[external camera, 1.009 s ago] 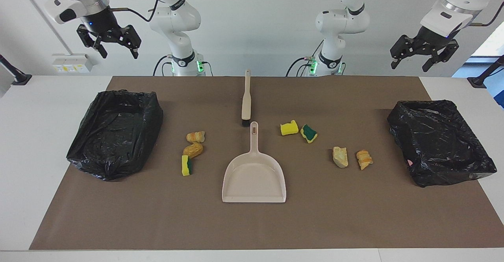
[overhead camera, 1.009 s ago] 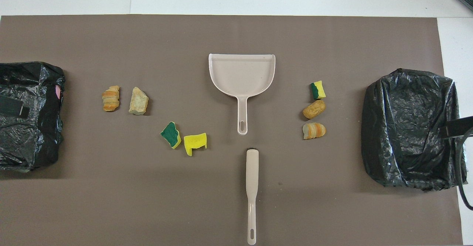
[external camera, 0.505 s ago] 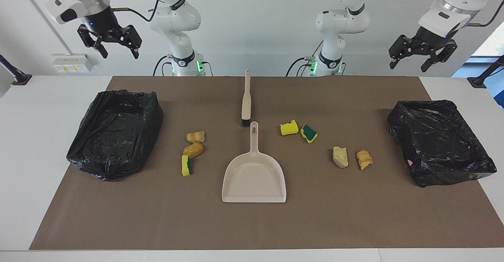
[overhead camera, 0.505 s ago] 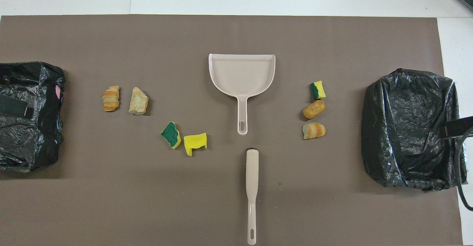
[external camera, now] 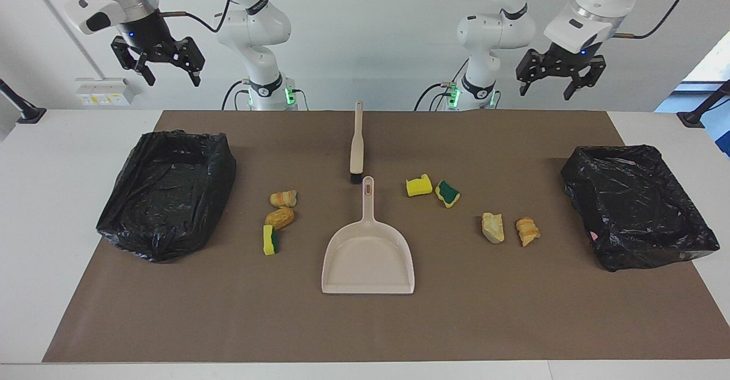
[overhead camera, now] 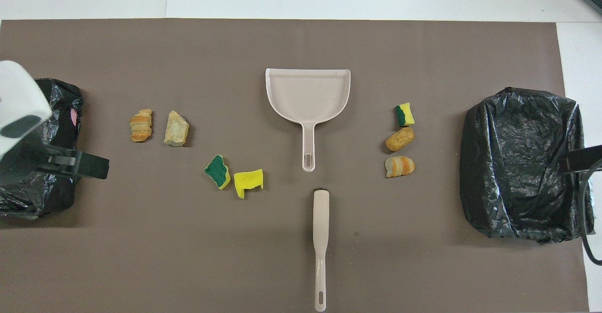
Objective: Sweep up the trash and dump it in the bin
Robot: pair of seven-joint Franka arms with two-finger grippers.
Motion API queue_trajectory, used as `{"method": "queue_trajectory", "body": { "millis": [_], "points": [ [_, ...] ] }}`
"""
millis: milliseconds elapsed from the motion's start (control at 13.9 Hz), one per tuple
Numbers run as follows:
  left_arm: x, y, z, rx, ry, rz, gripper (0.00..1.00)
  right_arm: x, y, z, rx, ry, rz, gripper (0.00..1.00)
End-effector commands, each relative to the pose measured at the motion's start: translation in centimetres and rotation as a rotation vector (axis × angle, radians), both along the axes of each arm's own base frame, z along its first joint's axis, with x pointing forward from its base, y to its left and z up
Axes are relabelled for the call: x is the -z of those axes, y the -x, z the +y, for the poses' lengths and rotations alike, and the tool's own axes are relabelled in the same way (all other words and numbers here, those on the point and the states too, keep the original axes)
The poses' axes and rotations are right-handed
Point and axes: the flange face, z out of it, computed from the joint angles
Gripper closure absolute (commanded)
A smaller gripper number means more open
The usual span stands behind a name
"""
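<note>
Facing view: task at its start, nothing swept. Left gripper [external camera: 552, 79] hangs high by the inner edge of the bin at the left arm's end, fingers spread, empty. Right gripper [external camera: 159, 63] hangs high near the bin at the right arm's end [external camera: 165, 191], spread, empty. Brush [external camera: 357, 143] and dustpan [external camera: 368, 249] lie untouched mid-table, brush nearer the robots. Judgement: next move calls for one arm to take the brush handle, the other the dustpan handle.

Overhead view: trash loose on the mat in two clusters, four pieces [overhead camera: 176, 127] toward the left arm's end, three [overhead camera: 400, 139] toward the right arm's. Both black-lined bins look empty of trash; the bin at the left arm's end [overhead camera: 61, 111] is partly covered by the arm. Dustpan pan empty
</note>
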Motion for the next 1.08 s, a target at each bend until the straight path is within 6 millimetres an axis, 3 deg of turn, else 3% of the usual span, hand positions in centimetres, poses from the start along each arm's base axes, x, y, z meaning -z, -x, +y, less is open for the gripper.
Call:
{"method": "queue_trajectory", "body": {
  "millis": [0, 144, 360, 577, 1009],
  "points": [
    [2.9, 3.6, -4.1, 0.002, -0.017, -0.022, 0.00, 0.0, -0.1, -0.1, -0.010, -0.002, -0.010, 0.00],
    [4.9, 4.9, -7.9, 0.042, -0.008, 0.002, 0.00, 0.0, -0.1, 0.0, -0.010, -0.002, -0.010, 0.00],
    [9.8, 7.6, -14.6, 0.025, 0.005, -0.006, 0.00, 0.1, 0.0, 0.0, -0.008, -0.002, -0.005, 0.00],
    [15.0, 11.6, -20.6, 0.024, -0.027, -0.014, 0.00, 0.1, 0.0, 0.0, -0.010, -0.002, -0.005, 0.00],
    [24.7, 17.8, -29.2, -0.014, 0.045, -0.029, 0.00, 0.2, 0.1, -0.1, -0.008, -0.002, -0.002, 0.00]
  ]
}}
